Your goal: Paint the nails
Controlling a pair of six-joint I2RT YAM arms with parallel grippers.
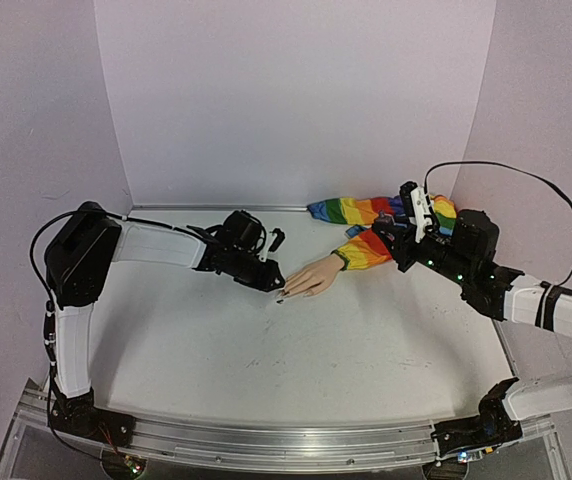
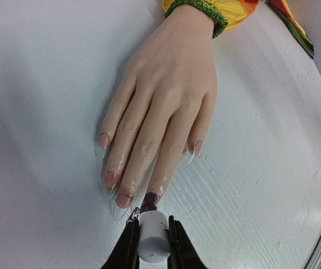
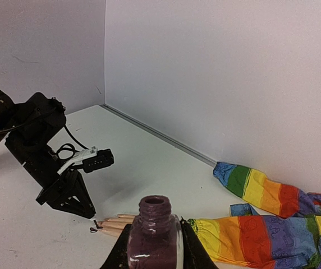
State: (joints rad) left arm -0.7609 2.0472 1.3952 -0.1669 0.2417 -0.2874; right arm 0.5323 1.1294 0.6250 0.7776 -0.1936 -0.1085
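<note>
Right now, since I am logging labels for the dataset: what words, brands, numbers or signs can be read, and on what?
No text can be read.
The polish bottle in the right gripper shows no label.
The white brush cap in the left gripper is blank.
The rainbow sleeve has faint printed marks, too blurred to read.

A pale mannequin hand [image 1: 314, 276] is laid flat on the white table [image 1: 266, 370] with its fingers pointed left. The wrist is covered by a rainbow-striped sleeve [image 1: 366, 248] that is folded back toward the rear wall. The left gripper [image 1: 275, 286] is held low at the nails [image 1: 288, 292]; contact cannot be made out. The right gripper [image 1: 398, 238] is positioned over the sleeve. A black cable [image 1: 526, 180] is looped above the right arm.
</note>
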